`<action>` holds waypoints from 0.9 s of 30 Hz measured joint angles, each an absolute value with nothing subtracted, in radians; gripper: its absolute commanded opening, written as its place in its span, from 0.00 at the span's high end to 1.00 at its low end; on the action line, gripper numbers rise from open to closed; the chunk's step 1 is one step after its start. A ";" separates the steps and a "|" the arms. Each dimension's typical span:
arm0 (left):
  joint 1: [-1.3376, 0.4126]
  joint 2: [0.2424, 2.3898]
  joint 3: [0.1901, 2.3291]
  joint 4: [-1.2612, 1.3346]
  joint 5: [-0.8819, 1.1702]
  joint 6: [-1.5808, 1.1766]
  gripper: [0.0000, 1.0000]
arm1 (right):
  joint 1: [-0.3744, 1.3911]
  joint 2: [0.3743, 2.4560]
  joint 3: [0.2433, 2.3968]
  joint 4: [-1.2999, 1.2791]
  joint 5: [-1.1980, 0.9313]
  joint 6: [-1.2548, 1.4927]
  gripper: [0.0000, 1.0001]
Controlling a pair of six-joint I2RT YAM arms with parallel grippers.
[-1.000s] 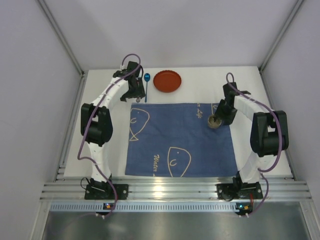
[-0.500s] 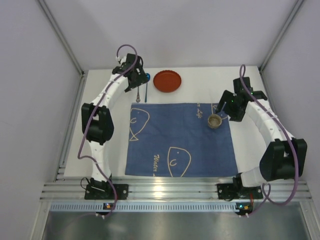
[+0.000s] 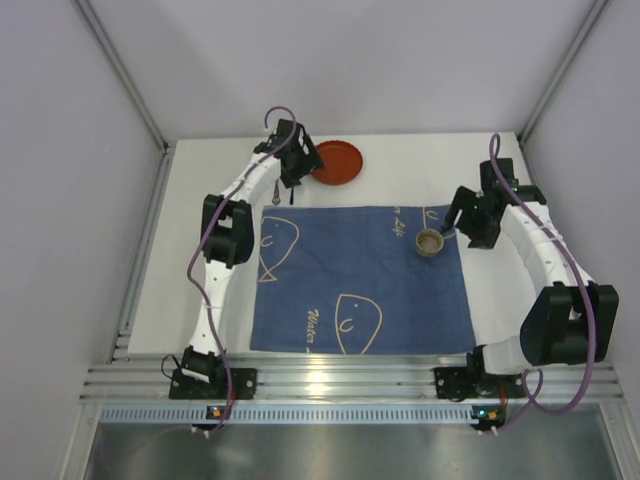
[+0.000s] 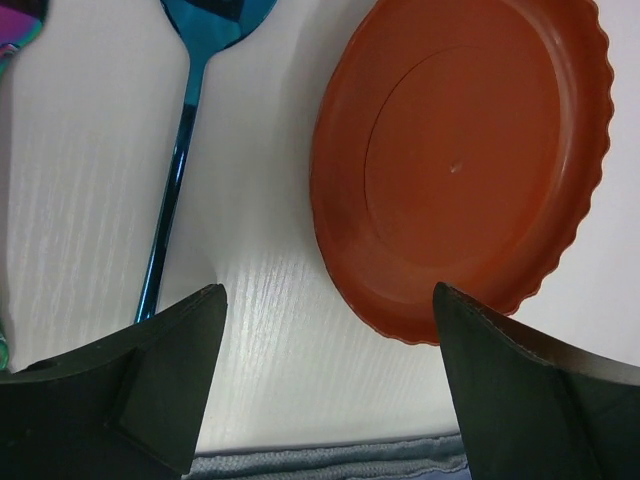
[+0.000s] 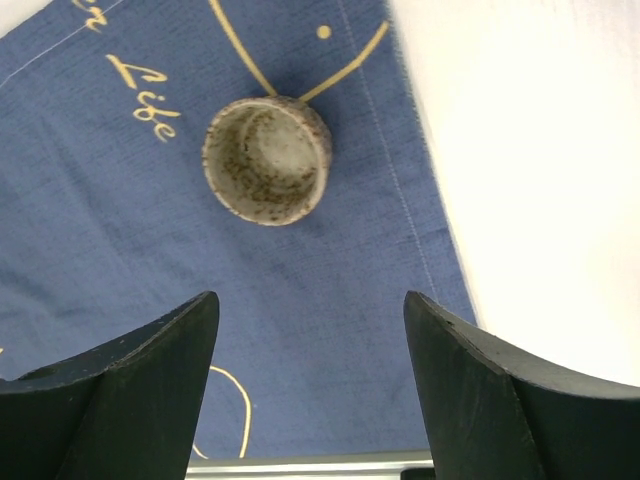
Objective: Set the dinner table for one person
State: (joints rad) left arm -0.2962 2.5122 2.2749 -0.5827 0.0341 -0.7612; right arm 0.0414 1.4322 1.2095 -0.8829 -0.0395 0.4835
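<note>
The white dinner table (image 3: 400, 185) carries a dark blue cloth (image 3: 360, 280) with pale fish outlines. A red plate (image 3: 337, 162) lies at the back, also in the left wrist view (image 4: 470, 160). A blue spoon (image 4: 190, 120) lies left of it. My left gripper (image 3: 297, 172) hovers open and empty between spoon and plate (image 4: 330, 390). A speckled cup (image 3: 430, 241) stands upright on the cloth's right part (image 5: 267, 158). My right gripper (image 3: 452, 225) is open and empty, just right of the cup and apart from it (image 5: 310, 390).
An iridescent utensil tip (image 4: 15, 30) shows left of the spoon. The cloth's far edge (image 4: 330, 465) lies just under my left fingers. Bare white table (image 5: 540, 150) lies right of the cloth. Grey walls enclose the table; a metal rail (image 3: 350, 380) runs along the front.
My left gripper swung right from the spoon toward the red plate. My right gripper left the cup on the cloth, rose and drew back to the right.
</note>
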 measured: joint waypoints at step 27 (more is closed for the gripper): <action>-0.309 2.605 2.349 -0.572 0.114 -0.807 0.73 | -0.101 1.411 1.124 -0.905 -0.069 0.445 0.29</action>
